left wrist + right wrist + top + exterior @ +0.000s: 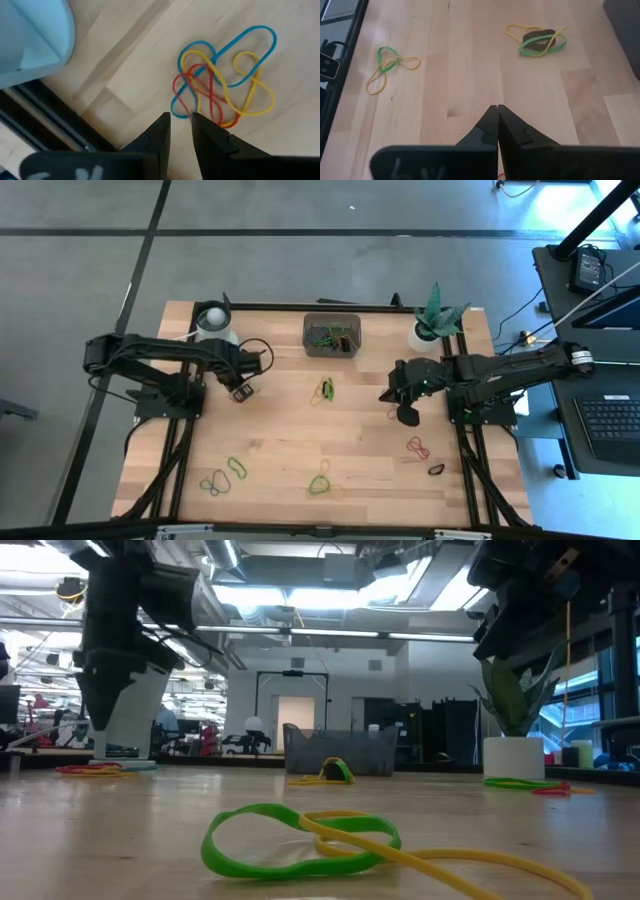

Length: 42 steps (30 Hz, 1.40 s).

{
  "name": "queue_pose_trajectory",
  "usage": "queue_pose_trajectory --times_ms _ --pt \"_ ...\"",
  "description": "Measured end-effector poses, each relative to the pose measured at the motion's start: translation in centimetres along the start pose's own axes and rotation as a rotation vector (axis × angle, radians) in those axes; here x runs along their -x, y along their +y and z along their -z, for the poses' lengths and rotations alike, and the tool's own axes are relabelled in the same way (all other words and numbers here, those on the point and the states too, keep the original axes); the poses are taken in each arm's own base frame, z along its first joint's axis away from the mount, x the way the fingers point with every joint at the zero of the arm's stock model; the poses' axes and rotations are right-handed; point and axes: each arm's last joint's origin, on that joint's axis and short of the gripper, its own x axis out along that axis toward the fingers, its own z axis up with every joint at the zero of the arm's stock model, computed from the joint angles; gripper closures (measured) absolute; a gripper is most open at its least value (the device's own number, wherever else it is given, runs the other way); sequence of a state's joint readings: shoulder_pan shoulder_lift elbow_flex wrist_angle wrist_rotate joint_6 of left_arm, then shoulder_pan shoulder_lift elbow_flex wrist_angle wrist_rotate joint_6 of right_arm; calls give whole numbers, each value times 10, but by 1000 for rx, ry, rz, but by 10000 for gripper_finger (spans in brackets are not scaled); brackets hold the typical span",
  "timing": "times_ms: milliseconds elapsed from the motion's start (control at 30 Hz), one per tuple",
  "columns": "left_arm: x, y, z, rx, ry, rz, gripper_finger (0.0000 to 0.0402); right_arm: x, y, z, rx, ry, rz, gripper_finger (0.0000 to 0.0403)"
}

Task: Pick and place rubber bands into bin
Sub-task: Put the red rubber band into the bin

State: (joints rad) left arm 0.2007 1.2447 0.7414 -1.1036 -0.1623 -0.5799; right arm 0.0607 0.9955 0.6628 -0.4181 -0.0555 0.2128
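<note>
The bin stands at the table's far middle with several rubber bands inside. More rubber bands lie loose on the wood: a green, yellow and black tangle mid-table, a green and yellow pair near the front, and red ones at the right. My left gripper points down, narrowly open, above a blue, yellow and red tangle; its fingertips hang over the tangle's edge, clear of the table. My right gripper is shut, holds nothing, and hangs over bare wood at the right.
A white round cup stands at the far left, close behind my left gripper. A white plant pot stands at the far right. More bands lie at the front left, and a black one lies at the front right.
</note>
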Motion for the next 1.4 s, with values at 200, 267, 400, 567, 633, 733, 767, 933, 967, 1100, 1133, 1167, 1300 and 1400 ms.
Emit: queue_pose_trajectory --times_ms 200,267,400,567,633,733,767,933,967,1100,1133,1167,1300,1400 --pt "-8 -5 -12 -1 -31 21 327 0 0 0 -18 0 -2 401" --pt "-12 -5 -15 7 -11 7 327 0 0 0 -19 0 -2 401" --pt "-22 -3 -20 28 37 -23 327 0 0 0 -41 -1 -2 401" --pt "-36 -1 -27 52 105 -59 327 0 0 0 -64 -1 -2 401" --pt "-41 -1 -29 54 126 -69 327 0 0 0 -73 -1 -2 401" --pt "-46 -3 -31 17 145 -64 327 0 0 0 -74 -1 -2 401" --pt "-47 -4 -32 2 146 -62 327 0 0 0 -76 -1 -2 401" --pt "-50 -6 -34 -20 145 -45 327 0 0 0 -82 -1 -2 401" --pt "-51 -6 -34 -21 144 -47 327 0 0 0 -82 -1 -2 401" --pt "-51 -5 -34 -36 139 -58 327 0 0 0 -81 -2 -1 401" --pt "-51 -5 -34 -37 138 -59 327 0 0 0 -79 -2 -1 401" --pt "-51 -5 -34 -45 139 -58 327 0 0 0 -77 -2 0 401" --pt "-51 -6 -34 -77 150 -34 336 0 0 0 -72 -2 0 401" --pt "-51 -6 -34 -77 150 -34 348 0 0 0 -71 -2 0 401"
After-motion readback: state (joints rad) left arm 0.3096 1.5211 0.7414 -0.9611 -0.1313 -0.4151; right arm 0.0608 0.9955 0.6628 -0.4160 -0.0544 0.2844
